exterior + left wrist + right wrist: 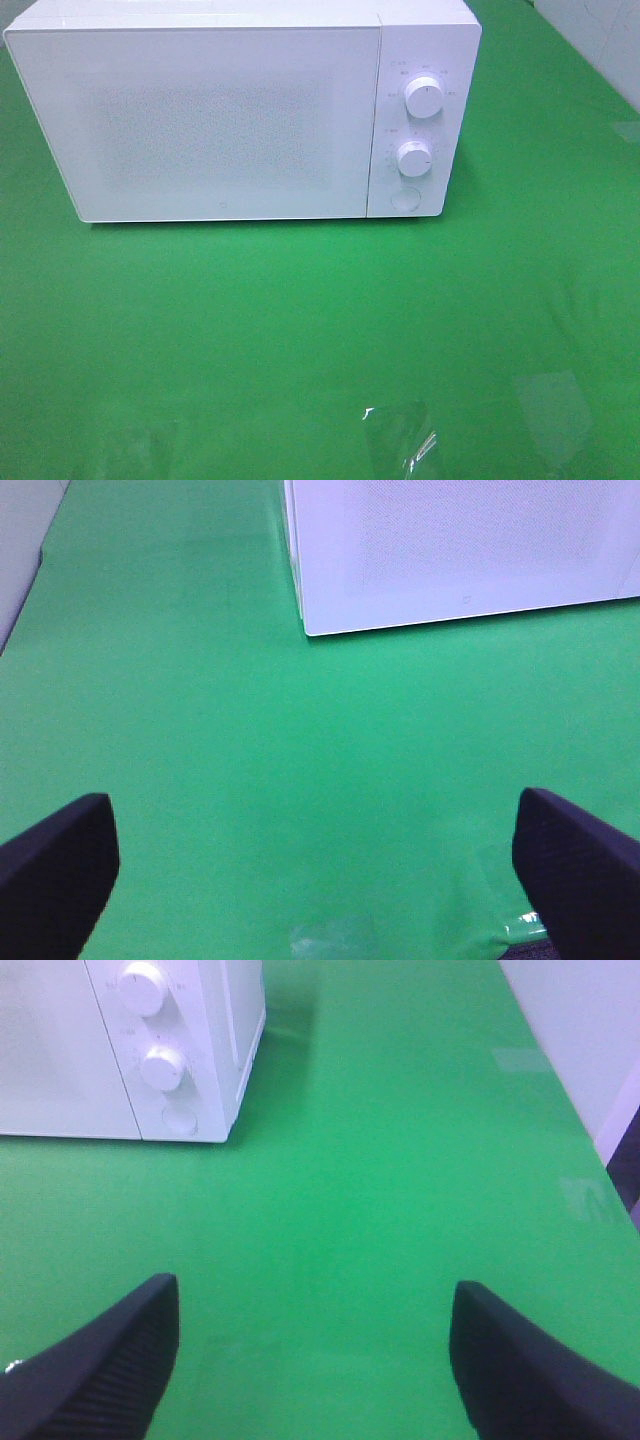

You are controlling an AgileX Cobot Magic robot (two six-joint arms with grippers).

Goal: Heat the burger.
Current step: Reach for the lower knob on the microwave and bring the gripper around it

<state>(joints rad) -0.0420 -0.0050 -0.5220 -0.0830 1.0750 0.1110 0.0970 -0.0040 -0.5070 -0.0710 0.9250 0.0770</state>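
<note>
Both the left gripper (312, 815) and right gripper (315, 1295) hang wide open, empty, facing the closed microwave (220, 120); you see no burger; the right one lies nearer its control panel (398, 125).

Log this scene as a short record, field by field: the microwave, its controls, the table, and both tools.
microwave: white, standing at the back of the table, door shut
controls: upper knob, lower knob and round button on its right panel
table: green surface
burger: not in view
left tool: open, holding nothing, facing the microwave's left front corner
right tool: open, holding nothing, the microwave's control end ahead of it
</note>
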